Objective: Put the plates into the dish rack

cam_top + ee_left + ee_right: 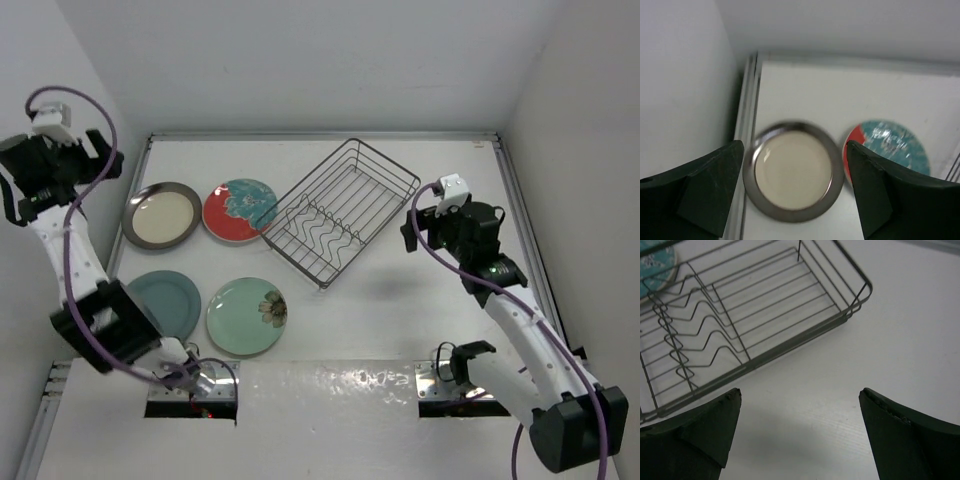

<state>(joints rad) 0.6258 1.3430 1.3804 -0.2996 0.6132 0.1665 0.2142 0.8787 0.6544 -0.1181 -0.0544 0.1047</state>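
left end effector (pixel 793 147) and right end effector (pixel 800 392) both wide open, holding nothing.

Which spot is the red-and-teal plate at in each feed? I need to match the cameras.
Top external: red-and-teal plate left of centre, between the cream plate and the dish rack.
Left wrist: right of centre, beside the cream plate.
Right wrist: only a teal sliver in the top-left corner, seen through the rack's wires.
Shared landmark: the dish rack next to it.
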